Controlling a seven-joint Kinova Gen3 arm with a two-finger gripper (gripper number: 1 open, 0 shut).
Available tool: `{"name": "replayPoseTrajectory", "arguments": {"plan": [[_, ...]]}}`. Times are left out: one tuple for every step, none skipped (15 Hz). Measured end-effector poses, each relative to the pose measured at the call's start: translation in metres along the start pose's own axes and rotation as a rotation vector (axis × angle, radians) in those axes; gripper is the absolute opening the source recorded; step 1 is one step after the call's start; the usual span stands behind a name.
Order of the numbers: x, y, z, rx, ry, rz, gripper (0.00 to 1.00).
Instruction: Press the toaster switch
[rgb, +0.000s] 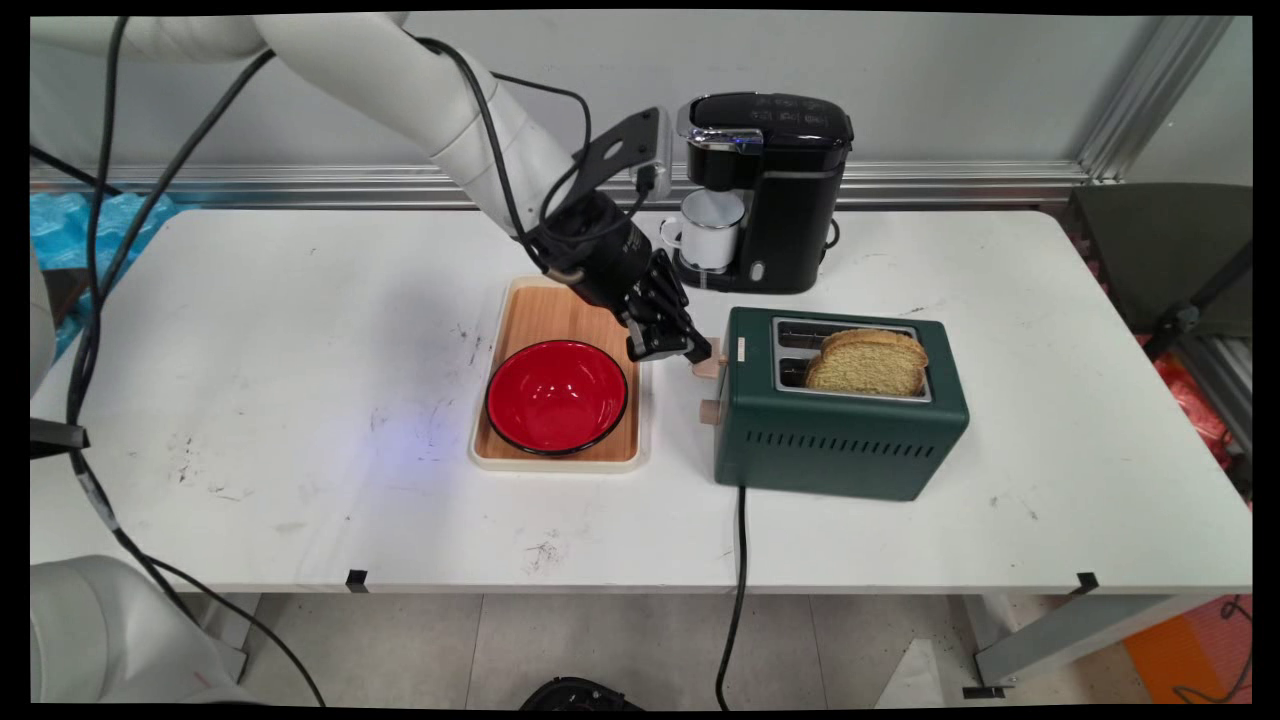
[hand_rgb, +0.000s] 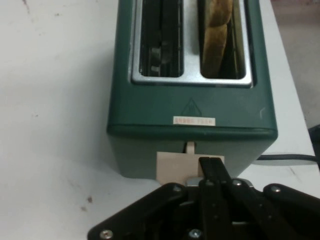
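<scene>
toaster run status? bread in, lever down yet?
Done: bread sits in the near slot of the green toaster; the far slot is empty. In hand: the gripper, fingers together, rests on top of the wooden lever at the toaster's end. Left: the bread stands well proud of the slot, so the lever does not look pressed down yet.
</scene>
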Motion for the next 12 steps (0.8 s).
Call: {"name": "replayPoseTrajectory", "arguments": {"plan": [[-0.001, -0.001, 0.003, 0.001, 0.001, -0.002, 0.00], [-0.001, -0.002, 0.005, 0.002, 0.002, -0.005, 0.00], [-0.002, -0.003, 0.008, 0.003, 0.004, -0.007, 0.00], [-0.003, -0.005, 0.010, 0.003, 0.005, -0.010, 0.00], [-0.004, -0.006, 0.013, 0.003, 0.006, -0.015, 0.00], [-0.005, -0.006, 0.015, 0.003, 0.006, -0.020, 0.00], [-0.007, -0.007, 0.018, 0.003, 0.007, -0.027, 0.00], [-0.008, -0.008, 0.020, 0.004, 0.009, -0.033, 0.00], [-0.010, -0.008, 0.022, 0.004, 0.011, -0.042, 0.00], [-0.012, -0.008, 0.025, 0.003, 0.013, -0.049, 0.00], [-0.013, -0.009, 0.027, 0.002, 0.014, -0.056, 0.00], [-0.014, -0.009, 0.030, 0.001, 0.016, -0.064, 0.00]]}}
